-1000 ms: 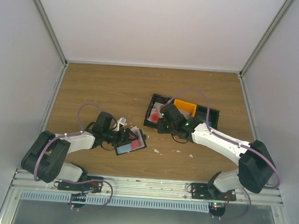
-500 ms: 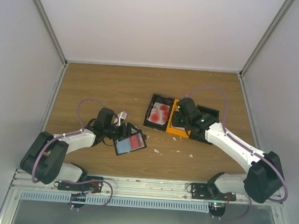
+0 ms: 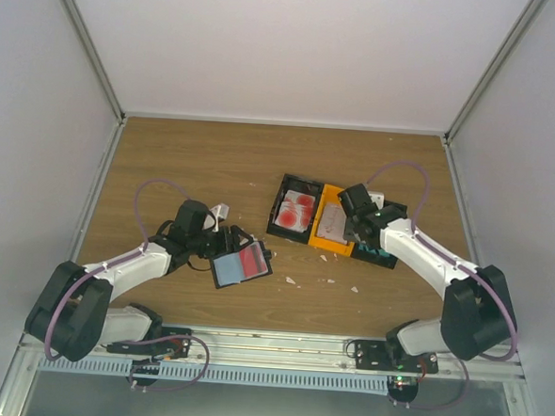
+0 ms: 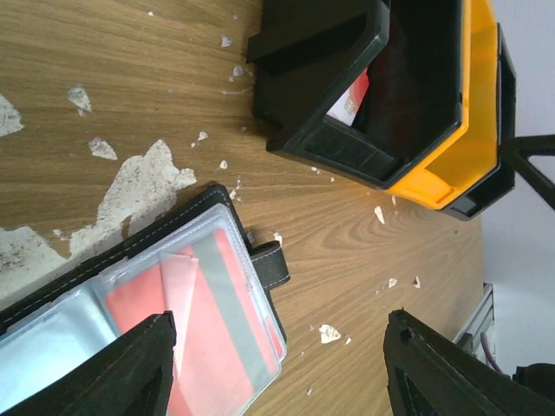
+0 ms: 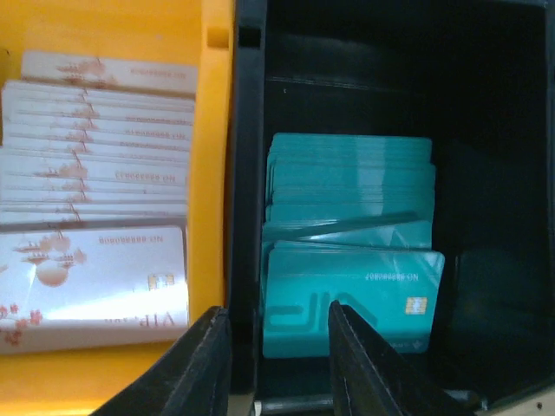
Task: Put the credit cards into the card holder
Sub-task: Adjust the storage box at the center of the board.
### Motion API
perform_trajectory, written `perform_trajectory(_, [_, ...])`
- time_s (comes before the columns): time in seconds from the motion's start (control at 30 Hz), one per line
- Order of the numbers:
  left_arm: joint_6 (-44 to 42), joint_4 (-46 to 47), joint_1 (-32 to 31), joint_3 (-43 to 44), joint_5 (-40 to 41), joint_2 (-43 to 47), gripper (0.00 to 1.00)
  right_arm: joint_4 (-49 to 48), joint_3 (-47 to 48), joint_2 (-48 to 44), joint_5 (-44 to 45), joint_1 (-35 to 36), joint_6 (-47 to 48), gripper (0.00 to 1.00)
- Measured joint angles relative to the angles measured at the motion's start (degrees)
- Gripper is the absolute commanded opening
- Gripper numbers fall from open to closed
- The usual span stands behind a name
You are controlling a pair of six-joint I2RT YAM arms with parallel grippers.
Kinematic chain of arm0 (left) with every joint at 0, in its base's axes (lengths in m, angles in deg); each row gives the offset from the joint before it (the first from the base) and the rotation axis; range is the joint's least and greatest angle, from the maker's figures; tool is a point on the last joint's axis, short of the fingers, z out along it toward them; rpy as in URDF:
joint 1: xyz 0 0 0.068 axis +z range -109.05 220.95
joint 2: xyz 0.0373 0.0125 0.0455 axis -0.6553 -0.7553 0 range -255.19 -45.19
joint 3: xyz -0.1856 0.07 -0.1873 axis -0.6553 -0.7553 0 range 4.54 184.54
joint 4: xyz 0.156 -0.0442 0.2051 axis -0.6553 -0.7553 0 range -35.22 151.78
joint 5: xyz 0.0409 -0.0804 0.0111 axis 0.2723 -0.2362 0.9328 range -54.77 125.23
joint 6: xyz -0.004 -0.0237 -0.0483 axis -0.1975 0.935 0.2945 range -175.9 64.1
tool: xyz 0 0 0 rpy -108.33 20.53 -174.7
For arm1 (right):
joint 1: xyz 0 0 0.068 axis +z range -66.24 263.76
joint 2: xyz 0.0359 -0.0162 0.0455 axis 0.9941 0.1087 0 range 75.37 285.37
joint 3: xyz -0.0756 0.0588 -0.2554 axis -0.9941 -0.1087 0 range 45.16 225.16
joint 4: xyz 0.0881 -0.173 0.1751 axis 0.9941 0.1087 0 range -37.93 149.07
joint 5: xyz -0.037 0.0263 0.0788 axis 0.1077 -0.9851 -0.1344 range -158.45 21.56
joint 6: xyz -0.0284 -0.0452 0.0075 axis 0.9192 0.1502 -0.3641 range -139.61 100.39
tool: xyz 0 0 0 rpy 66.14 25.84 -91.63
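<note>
Wood table (image 3: 186,155), white walls (image 3: 288,39) w/ metal corner posts (image 3: 87,41); even light.

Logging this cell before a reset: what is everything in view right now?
table: one, brown wood.
card holder: one, black, open, left of centre.
sleeved card: at least one, red, inside the card holder.
bins: three, black, orange, black, right of centre.
red-and-white cards: several, left black bin.
pale cards: stack, white with red print, orange bin.
teal cards: stack, right black bin.
paper scraps: many, white, scattered on table.
left gripper: black, open, by the card holder.
right gripper: black, open, over the bins.
</note>
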Motion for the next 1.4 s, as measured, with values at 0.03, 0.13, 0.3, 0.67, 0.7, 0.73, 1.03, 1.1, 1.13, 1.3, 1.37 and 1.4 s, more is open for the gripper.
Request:
perform_trajectory(0.03, [-0.1, -0.2, 0.0, -0.1, 0.2, 0.0, 0.67, 0.3, -0.2, 0.8, 1.1, 0.0, -0.4, 0.31])
perform_trajectory(0.13, [-0.3, -0.8, 0.0, -0.1, 0.5, 0.0, 0.67, -1.1, -0.2, 1.9, 3.0, 0.0, -1.6, 0.3])
perform_trajectory(0.3, [-0.5, -1.0, 0.0, -0.1, 0.8, 0.0, 0.67, -3.4, -0.6, 2.3, 3.7, -0.1, -1.5, 0.29])
perform_trajectory(0.67, [-0.5, -1.1, 0.0, -0.4, 0.8, 0.0, 0.67, -1.1, -1.7, -3.5, 5.3, -0.7, -3.7, 0.18])
perform_trajectory(0.7, [-0.5, -1.1, 0.0, -0.5, 0.8, 0.0, 0.67, -0.8, -1.9, -4.5, 5.8, -0.8, -4.2, 0.18])
perform_trajectory(0.73, [-0.5, -1.1, 0.0, -0.5, 0.8, 0.0, 0.67, -0.6, -2.4, -5.7, 6.3, -0.8, -4.6, 0.18])
perform_trajectory(1.03, [-0.5, -1.3, 0.0, -0.5, 0.8, 1.0, 0.66, -1.6, -6.6, -2.6, 0.6, -1.1, -3.2, 0.18])
perform_trajectory(1.1, [-0.5, -1.5, 0.0, -0.5, 0.8, 1.6, 0.67, -2.4, -6.8, -0.9, -1.7, -1.2, -2.1, 0.18])
perform_trajectory(1.13, [-0.5, -1.6, 0.0, -0.5, 0.8, 1.7, 0.67, -2.6, -6.8, -0.3, -2.6, -1.2, -1.4, 0.18])
perform_trajectory(1.3, [-0.5, -2.0, 0.0, -0.5, 0.9, 1.9, 0.67, -6.1, -6.8, 1.0, -9.4, -1.5, 2.4, 0.21])
perform_trajectory(1.37, [-0.5, -2.2, 0.0, -0.5, 0.9, 1.9, 0.67, -7.7, -6.6, 1.5, -12.3, -1.5, 3.7, 0.22])
perform_trajectory(1.4, [-0.6, -2.3, 0.0, -0.5, 0.9, 1.8, 0.67, -8.5, -6.3, 1.9, -13.7, -1.5, 4.4, 0.23])
